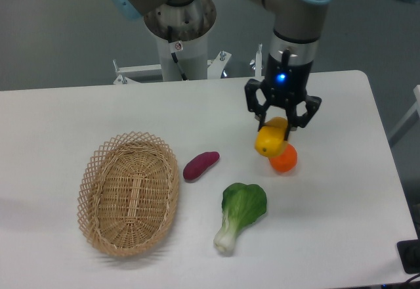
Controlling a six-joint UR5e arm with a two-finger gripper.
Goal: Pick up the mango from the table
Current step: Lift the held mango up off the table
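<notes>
The mango [270, 142] is a glossy yellow oblong fruit, tilted, with its upper end between the fingers of my gripper [277, 127]. The gripper is shut on the mango, right of the middle of the white table [79, 115]. The mango seems to be held well above the tabletop, and in this view it overlaps the upper left of the round orange [285, 160], which lies on the table just below and to the right. The black fingers hide the top of the mango.
A purple sweet potato [200, 165] lies left of the mango. A green bok choy [241, 211] lies below it. A woven oval basket [128, 193] stands at the front left. The arm's base column [178, 29] stands behind the table's far edge.
</notes>
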